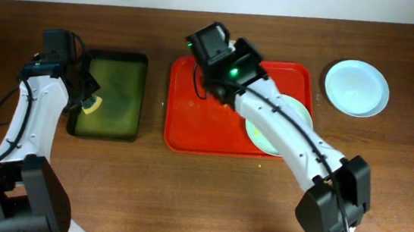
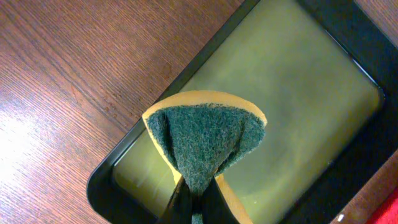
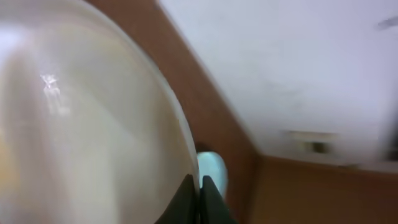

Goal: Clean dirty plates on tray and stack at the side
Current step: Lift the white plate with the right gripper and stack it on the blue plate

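Sponge (image 2: 202, 146) above green tray (image 1: 118, 85), beside red tray (image 1: 198, 127)

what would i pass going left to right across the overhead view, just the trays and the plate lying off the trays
dark green tray → red tray → pale blue plate

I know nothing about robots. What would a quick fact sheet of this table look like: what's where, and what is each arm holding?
left gripper: shut on a sponge, over the green tray
right gripper: shut on the rim of a white bowl
red tray: holds a pale green plate, partly hidden under the right arm
table: a pale blue plate lies alone, right of the red tray
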`<act>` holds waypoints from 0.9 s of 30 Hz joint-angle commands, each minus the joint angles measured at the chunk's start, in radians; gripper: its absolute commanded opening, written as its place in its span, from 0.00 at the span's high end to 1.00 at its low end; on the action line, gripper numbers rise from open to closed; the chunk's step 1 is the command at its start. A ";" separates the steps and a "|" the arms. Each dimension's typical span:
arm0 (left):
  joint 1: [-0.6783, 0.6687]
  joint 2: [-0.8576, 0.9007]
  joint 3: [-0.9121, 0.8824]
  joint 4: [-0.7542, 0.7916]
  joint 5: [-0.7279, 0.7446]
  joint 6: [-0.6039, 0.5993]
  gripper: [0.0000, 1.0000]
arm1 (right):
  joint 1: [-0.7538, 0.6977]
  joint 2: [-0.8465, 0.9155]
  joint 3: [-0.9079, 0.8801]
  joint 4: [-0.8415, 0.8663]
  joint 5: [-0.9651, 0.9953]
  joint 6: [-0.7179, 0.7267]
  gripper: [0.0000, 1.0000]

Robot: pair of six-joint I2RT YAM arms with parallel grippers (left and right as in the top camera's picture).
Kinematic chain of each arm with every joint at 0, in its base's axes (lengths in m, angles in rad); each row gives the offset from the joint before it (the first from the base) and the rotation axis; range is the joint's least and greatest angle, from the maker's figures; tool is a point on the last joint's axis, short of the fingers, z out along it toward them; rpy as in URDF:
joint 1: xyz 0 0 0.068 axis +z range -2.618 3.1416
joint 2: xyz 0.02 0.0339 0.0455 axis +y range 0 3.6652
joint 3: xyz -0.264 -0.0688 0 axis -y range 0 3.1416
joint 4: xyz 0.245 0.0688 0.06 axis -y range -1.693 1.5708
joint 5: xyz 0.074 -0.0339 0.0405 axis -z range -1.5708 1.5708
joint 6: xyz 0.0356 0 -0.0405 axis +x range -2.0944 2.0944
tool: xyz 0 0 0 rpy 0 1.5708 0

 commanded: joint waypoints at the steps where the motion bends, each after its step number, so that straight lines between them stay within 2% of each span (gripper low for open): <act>1: 0.003 0.008 -0.005 0.006 -0.003 0.013 1.00 | 0.067 -0.022 0.010 0.071 0.299 -0.195 0.96; 5: 0.003 0.008 -0.005 0.006 -0.003 0.013 1.00 | 0.124 -0.022 0.010 0.150 0.348 -0.340 0.96; 7: 0.003 0.009 -0.005 0.006 -0.002 0.013 1.00 | 0.136 -0.022 0.010 0.193 0.348 -0.356 0.96; 10: 0.003 0.008 -0.005 0.005 -0.003 0.013 1.00 | 0.141 -0.022 0.010 0.204 0.348 -0.352 0.96; 13: 0.003 0.008 -0.005 0.005 -0.003 0.013 1.00 | 0.136 -0.022 0.010 0.195 0.310 -0.226 0.96; 14: 0.003 0.009 -0.005 0.006 -0.003 0.013 1.00 | 0.123 -0.021 0.008 0.165 0.201 -0.158 0.96; 15: 0.003 0.009 -0.005 0.005 -0.003 0.013 1.00 | 0.085 -0.015 0.003 0.113 -0.029 -0.105 0.96; 17: 0.003 0.009 -0.005 0.005 -0.002 0.013 1.00 | -0.018 0.009 0.002 0.037 -0.453 -0.098 0.96; 18: 0.003 0.009 -0.005 0.005 -0.002 0.013 1.00 | -0.105 0.018 0.002 0.011 -0.634 -0.019 0.96; 20: 0.003 0.009 -0.005 0.005 -0.002 0.013 1.00 | -0.230 0.005 0.004 0.018 -0.775 0.169 0.96; 22: 0.003 0.008 -0.005 0.005 -0.002 0.013 1.00 | -0.387 -0.002 0.004 0.035 -0.995 0.266 0.96; 25: 0.003 0.008 -0.005 0.005 -0.002 0.013 1.00 | -0.665 0.012 0.004 0.046 -1.434 0.313 0.96; 26: 0.003 0.009 -0.005 0.005 -0.002 0.013 1.00 | -0.766 0.020 0.003 0.045 -1.522 0.313 0.96; 27: 0.003 0.009 -0.005 0.005 -0.002 0.013 1.00 | -0.825 0.026 0.003 0.042 -1.531 0.313 0.96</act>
